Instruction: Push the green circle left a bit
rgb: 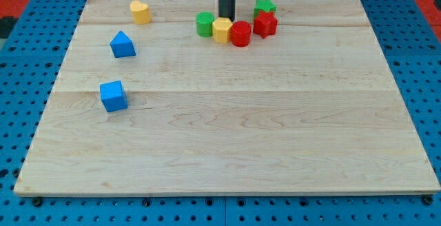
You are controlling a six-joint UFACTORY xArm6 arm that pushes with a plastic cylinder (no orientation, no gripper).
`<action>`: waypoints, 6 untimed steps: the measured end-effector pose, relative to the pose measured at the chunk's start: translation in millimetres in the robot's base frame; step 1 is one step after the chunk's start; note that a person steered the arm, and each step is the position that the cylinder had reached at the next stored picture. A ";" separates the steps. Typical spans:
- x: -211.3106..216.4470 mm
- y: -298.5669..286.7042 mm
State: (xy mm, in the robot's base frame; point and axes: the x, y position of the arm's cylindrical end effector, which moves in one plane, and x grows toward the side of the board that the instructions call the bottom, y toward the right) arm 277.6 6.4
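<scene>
The green circle is a short green cylinder near the view's top, left of centre in a cluster. Touching its right side is a yellow hexagon block, then a red circle, then a red star, with a green star just above the red star. My tip is a dark rod coming down from the view's top; its end is right behind the yellow hexagon, just right of the green circle and a little above it.
A yellow heart block sits at the view's top left. A blue triangle block lies below it, and a blue cube further down on the left. The wooden board rests on a blue pegboard.
</scene>
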 end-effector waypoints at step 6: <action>1.1 -58.1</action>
